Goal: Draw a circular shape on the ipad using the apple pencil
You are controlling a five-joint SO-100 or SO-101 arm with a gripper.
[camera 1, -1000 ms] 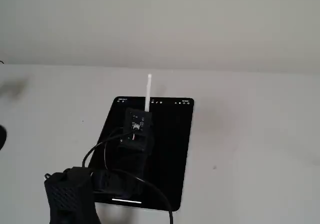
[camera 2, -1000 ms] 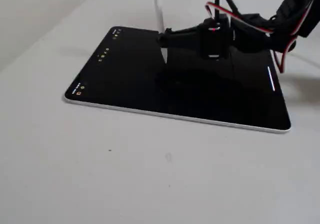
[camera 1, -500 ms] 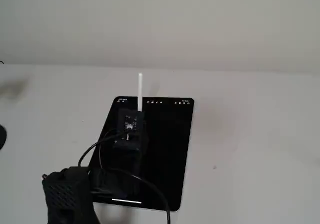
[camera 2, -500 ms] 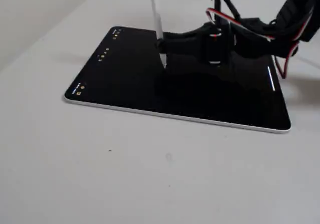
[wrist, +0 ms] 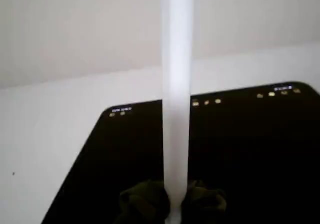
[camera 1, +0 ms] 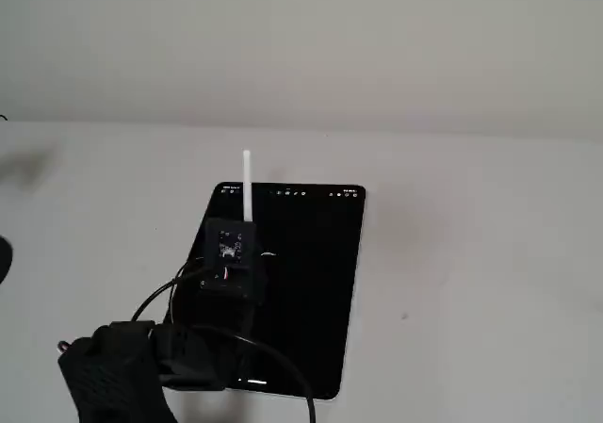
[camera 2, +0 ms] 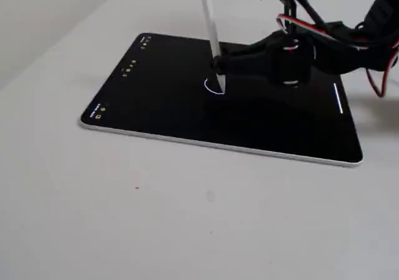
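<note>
A fixed view shows a white table (camera 2: 187,217) with the ipad (camera 2: 162,99) lying flat on it, black screen up, a row of tiny icons along the short edge far from the arm. On the screen, a thin white curved line (camera 2: 212,88), the partial circular shape, sits just beside the pencil tip near the middle. The black arm (camera 2: 324,37) reaches low over the tablet from the right of this view, with red and black cables (camera 2: 380,74) looping behind it. The gripper (camera 2: 219,63) has its fingers clamped on the lower end of the apple pencil (camera 2: 209,18), which stands nearly upright with its tip on the glass. In the wrist view the white pencil (wrist: 176,84) rises between the two dark fingertips (wrist: 145,201).
</note>
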